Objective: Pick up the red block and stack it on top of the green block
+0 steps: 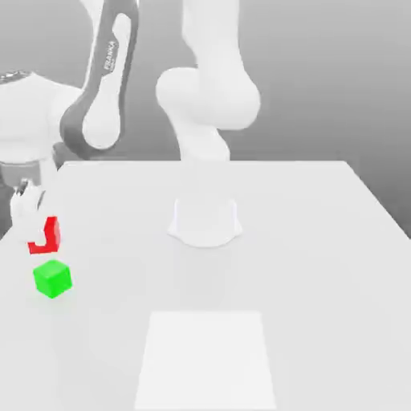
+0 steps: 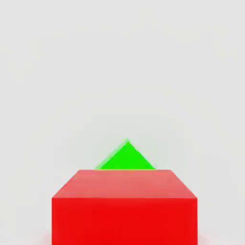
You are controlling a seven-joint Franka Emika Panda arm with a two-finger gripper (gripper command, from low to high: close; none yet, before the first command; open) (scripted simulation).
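Red block (image 1: pixel 48 238) sits pinched in the gripper (image 1: pixel 36 225), up off the white table (image 1: pixel 305 241). The fingers (image 1: pixel 28 205) are white and pressed tight on the sides of the cube, so part of the red is hidden behind them in the exterior view. The hand hangs at the end of the white arm (image 1: pixel 104 80), which bends down from above near the exterior view's left edge, and the gripper points down at the table. Just under the hand lies the green block (image 1: pixel 52 278) — it rests flat on the table, by itself, with a gap of air between it and the red one. The two cubes look about the same size. They are close, but they do not touch. In the hand view the red block (image 2: pixel 124 206) is very near the camera and looks big, with its top face and one side face showing. Past its far edge a corner of the green block (image 2: pixel 127 158) peeks out, lower down on the table (image 2: pixel 119 57) — though the red cube is about straight over the green one. Farther from the hand, in the middle of the table, stands the round white base (image 1: pixel 205 221) of the arm. A pale square patch (image 1: pixel 206 357) lies flat on the table near the front edge, well apart from both cubes.
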